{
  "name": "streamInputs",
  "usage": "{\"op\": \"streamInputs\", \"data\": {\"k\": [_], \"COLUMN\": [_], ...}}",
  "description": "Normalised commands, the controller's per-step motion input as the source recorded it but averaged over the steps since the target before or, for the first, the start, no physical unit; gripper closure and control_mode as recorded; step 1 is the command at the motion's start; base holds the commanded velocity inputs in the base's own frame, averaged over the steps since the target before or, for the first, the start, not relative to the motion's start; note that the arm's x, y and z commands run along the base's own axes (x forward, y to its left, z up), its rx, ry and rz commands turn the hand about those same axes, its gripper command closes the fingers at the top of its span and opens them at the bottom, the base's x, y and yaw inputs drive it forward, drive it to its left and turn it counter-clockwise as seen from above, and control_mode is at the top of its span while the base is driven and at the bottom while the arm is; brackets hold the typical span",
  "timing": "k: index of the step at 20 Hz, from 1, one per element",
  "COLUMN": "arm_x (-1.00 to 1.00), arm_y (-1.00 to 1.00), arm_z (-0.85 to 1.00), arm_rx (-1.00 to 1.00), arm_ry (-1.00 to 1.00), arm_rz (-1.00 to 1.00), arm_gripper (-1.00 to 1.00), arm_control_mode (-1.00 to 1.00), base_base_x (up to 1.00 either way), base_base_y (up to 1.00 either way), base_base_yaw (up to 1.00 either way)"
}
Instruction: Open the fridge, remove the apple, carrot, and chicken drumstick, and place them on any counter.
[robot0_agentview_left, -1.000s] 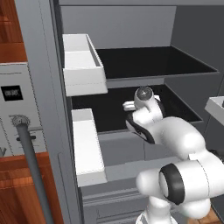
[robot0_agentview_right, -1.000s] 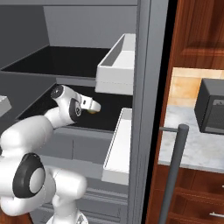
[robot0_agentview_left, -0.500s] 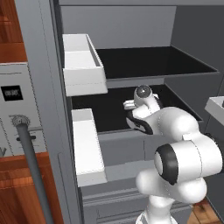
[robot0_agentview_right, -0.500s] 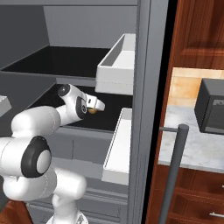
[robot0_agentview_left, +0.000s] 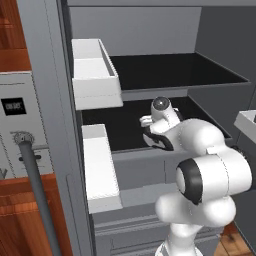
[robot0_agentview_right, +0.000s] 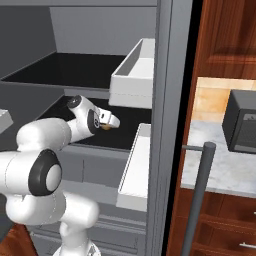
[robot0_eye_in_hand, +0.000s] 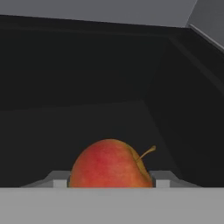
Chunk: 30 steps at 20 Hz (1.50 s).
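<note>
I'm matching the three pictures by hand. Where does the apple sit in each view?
Left base view: I can't make it out; the arm covers that spot.
Right base view: a sliver of apple at the pincer, over the lower black shelf.
Hand view: bottom centre.
Shared landmark: that lower black shelf.

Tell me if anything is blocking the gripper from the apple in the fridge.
Nothing visible does. In the hand view the apple sits directly between the two fingertips on the black lower shelf, with nothing in front of it.

A dark microwave (robot0_agentview_right: 242, 125) sits below reddish-brown wooden cabinets (robot0_agentview_right: 227, 40).
</note>
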Motion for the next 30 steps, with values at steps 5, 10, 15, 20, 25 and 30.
{"op": "streamInputs", "data": {"k": [5, 10, 15, 20, 25, 30], "arm_x": [-0.44, -1.0, -1.0, -0.97, -0.86, -0.83], "arm_y": [0.07, 0.07, 0.03, 0.09, 0.38, 0.39], "arm_z": [0.04, 0.83, 0.98, 0.7, 0.37, 0.15], "arm_rx": [0.0, 0.0, 0.08, 0.12, 0.13, 0.05], "arm_ry": [-0.03, -0.26, 0.03, 0.25, 0.4, 0.2], "arm_rz": [0.0, 0.0, 0.01, 0.0, 0.01, 0.01], "arm_gripper": [1.0, 1.0, 1.0, 1.0, 1.0, 1.0], "arm_control_mode": [-1.0, -1.0, -1.0, -1.0, -1.0, -1.0], "base_base_x": [0.0, 0.0, 0.0, 0.0, 0.0, 0.0], "base_base_y": [0.0, 0.0, 0.0, 0.0, 0.0, 0.0], "base_base_yaw": [0.0, 0.0, 0.0, 0.0, 0.0, 0.0]}}
